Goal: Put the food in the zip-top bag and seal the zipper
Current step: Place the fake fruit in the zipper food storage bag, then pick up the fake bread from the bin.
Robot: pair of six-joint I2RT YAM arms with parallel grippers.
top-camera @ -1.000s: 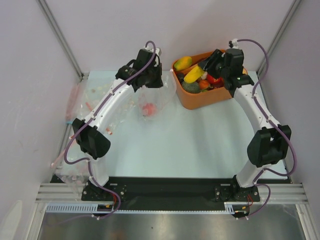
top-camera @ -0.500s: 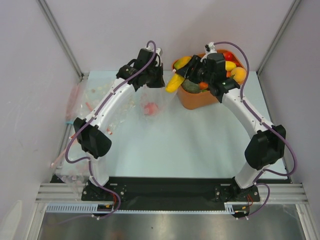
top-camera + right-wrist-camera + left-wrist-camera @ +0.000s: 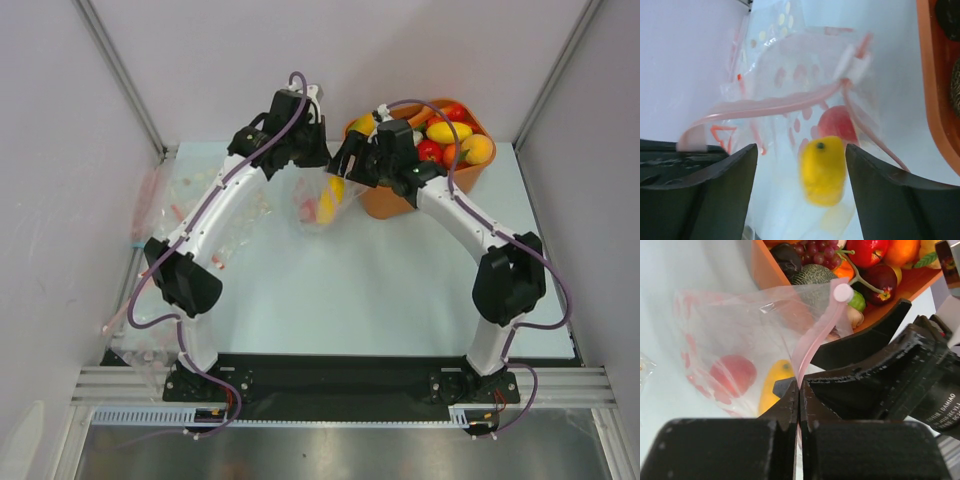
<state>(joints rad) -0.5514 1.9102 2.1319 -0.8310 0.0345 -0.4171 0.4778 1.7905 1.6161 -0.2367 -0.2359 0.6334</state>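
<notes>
— What is lost in the right wrist view?
— The yellow fruit [image 3: 823,171] is smeared and its lower end fades out, so whether it rests on anything cannot be told. The red fruit [image 3: 836,125] behind it is half covered and hazy through the zip-top bag [image 3: 785,45]. The orange tub [image 3: 936,100] runs off the right edge.
— And the left wrist?
— The zipper [image 3: 816,332] vanishes between the pressed-together fingers of the left gripper [image 3: 799,390], which also cover the yellow fruit's lower half. The heaped fruits [image 3: 875,250] are cut by the top edge.
— From above?
— The bag's mouth hides under the left gripper and the right gripper [image 3: 345,162]. The crumpled plastic [image 3: 165,195] at far left is too small to make out.
</notes>
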